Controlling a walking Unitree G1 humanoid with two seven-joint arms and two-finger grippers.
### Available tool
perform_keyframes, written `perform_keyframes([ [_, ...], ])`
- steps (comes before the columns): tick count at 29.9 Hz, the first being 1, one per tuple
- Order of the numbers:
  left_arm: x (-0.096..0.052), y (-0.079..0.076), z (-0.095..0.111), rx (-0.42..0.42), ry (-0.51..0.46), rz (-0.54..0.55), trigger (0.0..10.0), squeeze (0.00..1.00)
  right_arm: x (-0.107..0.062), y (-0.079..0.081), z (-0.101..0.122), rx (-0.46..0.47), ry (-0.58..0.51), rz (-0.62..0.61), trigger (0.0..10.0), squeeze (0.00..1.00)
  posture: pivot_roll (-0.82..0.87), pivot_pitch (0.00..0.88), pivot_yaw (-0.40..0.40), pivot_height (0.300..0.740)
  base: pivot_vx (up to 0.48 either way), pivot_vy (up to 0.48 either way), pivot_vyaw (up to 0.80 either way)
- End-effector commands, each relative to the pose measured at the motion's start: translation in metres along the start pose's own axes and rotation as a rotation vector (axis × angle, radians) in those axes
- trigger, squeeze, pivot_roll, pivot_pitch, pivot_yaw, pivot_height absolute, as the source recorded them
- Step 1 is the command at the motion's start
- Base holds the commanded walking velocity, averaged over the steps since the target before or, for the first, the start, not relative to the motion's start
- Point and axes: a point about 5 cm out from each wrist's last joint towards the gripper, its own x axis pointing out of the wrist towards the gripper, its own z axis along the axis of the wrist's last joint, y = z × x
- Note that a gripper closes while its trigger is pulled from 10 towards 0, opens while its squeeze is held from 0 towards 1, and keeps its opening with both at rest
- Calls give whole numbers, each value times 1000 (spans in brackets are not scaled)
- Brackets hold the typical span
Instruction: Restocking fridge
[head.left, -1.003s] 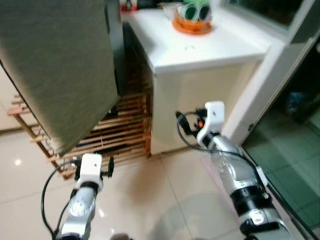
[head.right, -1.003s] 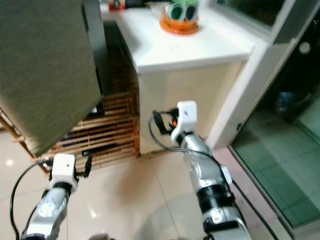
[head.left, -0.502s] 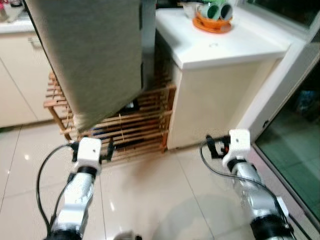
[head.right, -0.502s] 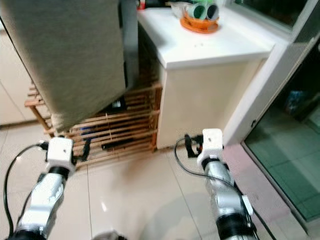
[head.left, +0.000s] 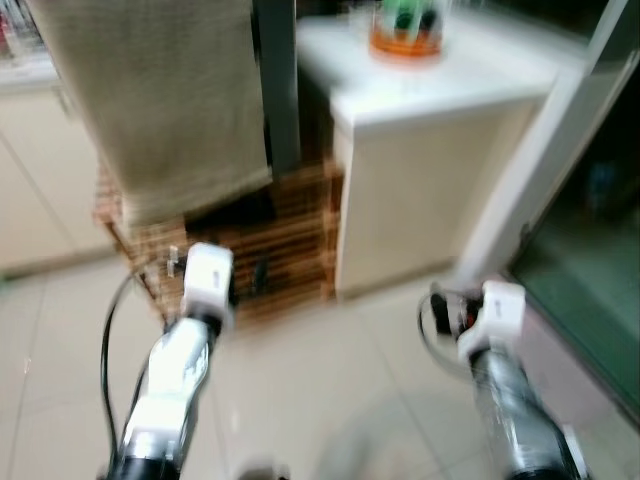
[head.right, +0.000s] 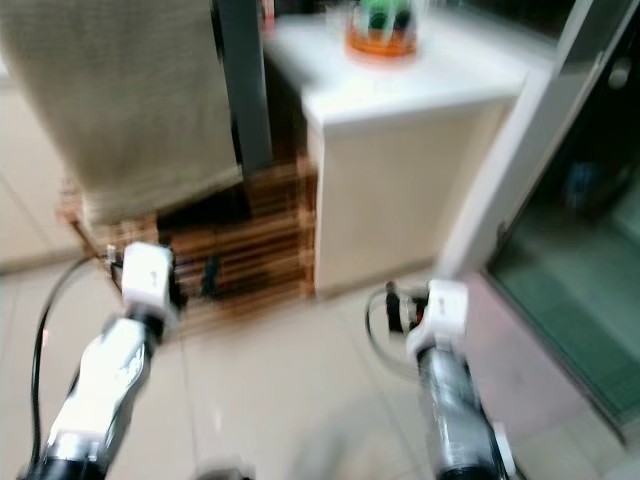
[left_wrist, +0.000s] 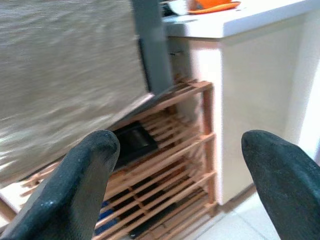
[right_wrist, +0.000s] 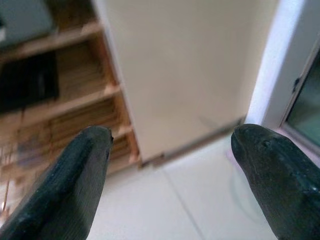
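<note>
Both silver arms reach forward, low; left gripper (left_wrist: 175, 190) and right gripper (right_wrist: 172, 180) spread wide, empty.

Motion blur smears the orange tray's (head.left: 405, 42) contents beyond telling.

we see a coarse, matt woven cloth (left_wrist: 65, 75) hanging over a slatted rack (left_wrist: 175, 145) of bare, light wood. beside it the cabinet (head.left: 430, 190) looks smooth and matt, cream-painted, under a smooth white top. the floor tiles (head.left: 320, 400) are glossy. the left gripper's fingers (left_wrist: 75, 190) look like rough, matt black rubber.
</note>
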Motion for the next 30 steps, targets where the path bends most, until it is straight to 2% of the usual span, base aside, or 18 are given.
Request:
perform_keyframes([
  [1, -2, 11, 0, 18, 17, 36, 10000, 0, 5, 9, 4, 5, -19, 23, 10000, 0, 39, 0, 11, 740, 0, 480, 0],
  [3, -1, 11, -5, 62, 55, 59, 10000, 0, 7, 16, 7, -20, -44, 73, 10000, 0, 39, 0, 14, 740, 0, 0, 0],
  [8, 1, -1, -4, 81, 42, 20, 10000, 0, 13, 25, 14, -27, -65, 112, 10000, 0, 28, 0, 7, 740, 0, 0, 0],
  [18, 1, -10, -10, 82, 64, 47, 10000, 0, 17, 26, 16, -65, -58, 154, 10000, 0, 19, 0, -16, 740, 0, 0, 0],
  [23, 0, -15, -9, 29, 59, 38, 10000, 0, 16, 30, 12, -43, -39, 172, 10000, 0, 16, 0, -18, 740, 0, 0, 0],
  [30, 3, -15, -7, 49, 57, 48, 10000, 0, 17, 31, 11, -61, -28, 166, 10000, 0, 12, 0, -15, 740, 431, 0, 0],
])
